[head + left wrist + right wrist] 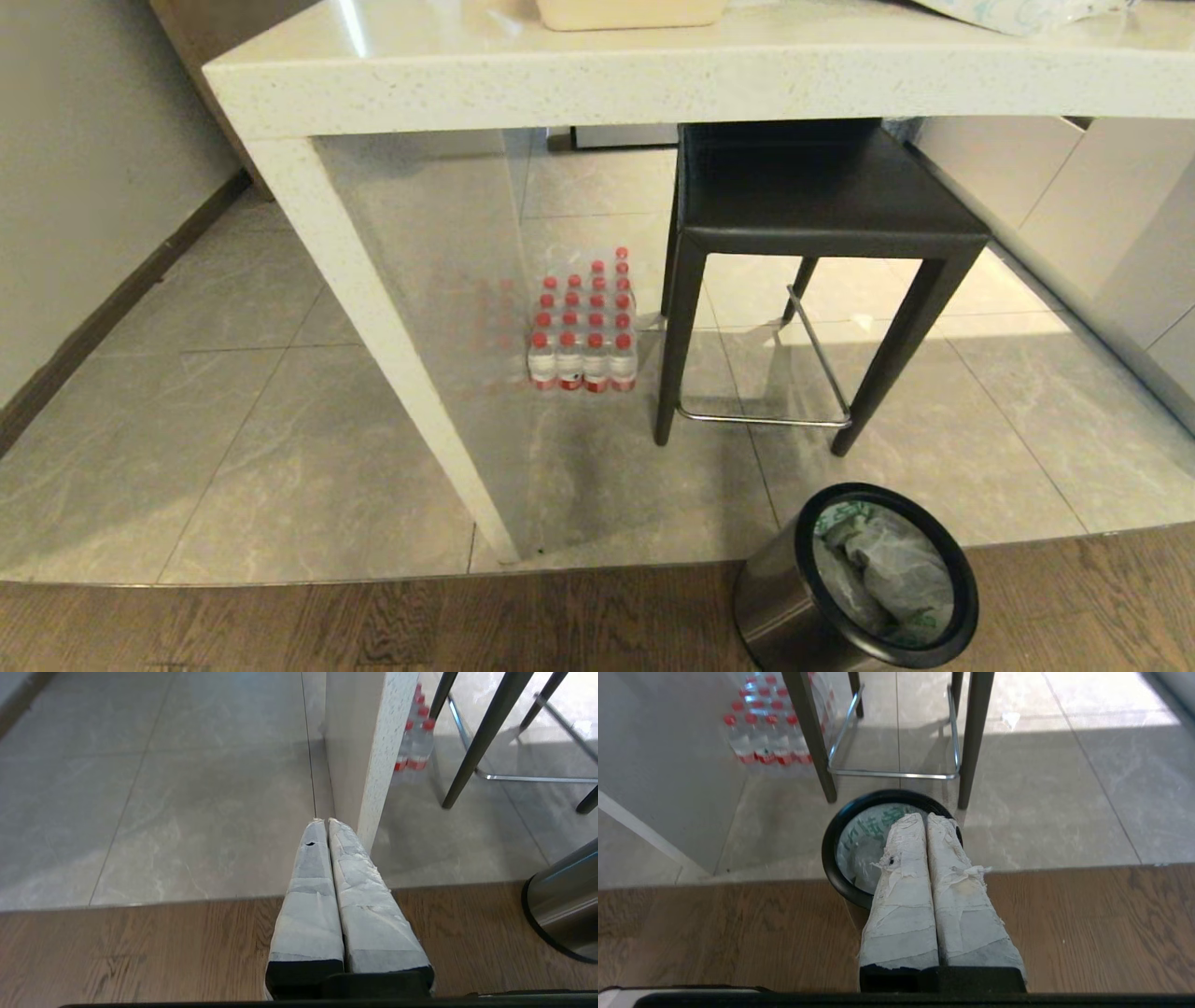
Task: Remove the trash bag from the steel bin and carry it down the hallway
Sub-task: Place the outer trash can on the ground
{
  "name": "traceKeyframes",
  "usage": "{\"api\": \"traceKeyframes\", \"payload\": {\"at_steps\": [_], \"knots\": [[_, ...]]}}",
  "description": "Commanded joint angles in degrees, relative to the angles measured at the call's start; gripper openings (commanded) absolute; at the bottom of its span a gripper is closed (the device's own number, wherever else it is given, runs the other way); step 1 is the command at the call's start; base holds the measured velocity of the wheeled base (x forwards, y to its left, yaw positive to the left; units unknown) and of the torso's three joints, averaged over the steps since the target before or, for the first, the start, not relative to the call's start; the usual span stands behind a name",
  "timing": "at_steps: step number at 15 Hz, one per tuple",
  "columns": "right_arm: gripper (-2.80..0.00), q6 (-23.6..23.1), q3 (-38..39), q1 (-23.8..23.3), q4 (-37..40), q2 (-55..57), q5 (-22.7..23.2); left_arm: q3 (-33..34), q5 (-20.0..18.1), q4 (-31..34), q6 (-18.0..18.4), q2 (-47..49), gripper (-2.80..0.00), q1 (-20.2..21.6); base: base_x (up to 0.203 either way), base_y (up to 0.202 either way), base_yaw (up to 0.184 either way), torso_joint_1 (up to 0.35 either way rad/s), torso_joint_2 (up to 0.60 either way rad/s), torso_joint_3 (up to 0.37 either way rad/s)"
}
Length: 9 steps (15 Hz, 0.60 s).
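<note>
One trash bag (887,569) with green print, unreadable, inside steel bin (780,607)

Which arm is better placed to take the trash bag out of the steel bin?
Probably the right: its tool points over the steel bin and the trash bag. The left tool faces the table leg.
</note>
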<state>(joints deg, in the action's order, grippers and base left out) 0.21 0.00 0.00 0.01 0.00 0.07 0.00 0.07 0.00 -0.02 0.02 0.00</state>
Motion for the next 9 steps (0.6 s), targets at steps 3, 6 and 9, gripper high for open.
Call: {"api": "traceKeyframes", "payload": {"at_steps": [3, 6, 9], "knots": [[-2.80, 0.1, 0.0, 0.0, 0.0, 0.0, -0.1, 0.0, 0.0, 0.1, 0.2, 0.0, -2.80, 0.0, 0.000, 0.000, 0.000, 0.002, 0.00, -0.191], [-2.80, 1.2, -2.5, 0.0, 0.3, 0.4, -0.6, 0.0, 0.0, 0.2, -0.1, 0.0, -2.80, 0.0, 0.000, 0.000, 0.000, 0.005, 0.00, -0.059], [-2.80, 3.9, -19.0, 0.0, 8.7, 11.1, -1.1, 0.0, 0.0, 0.2, -0.1, 0.0, -2.80, 0.0, 0.000, 0.000, 0.000, 0.000, 0.00, 0.000]]}}
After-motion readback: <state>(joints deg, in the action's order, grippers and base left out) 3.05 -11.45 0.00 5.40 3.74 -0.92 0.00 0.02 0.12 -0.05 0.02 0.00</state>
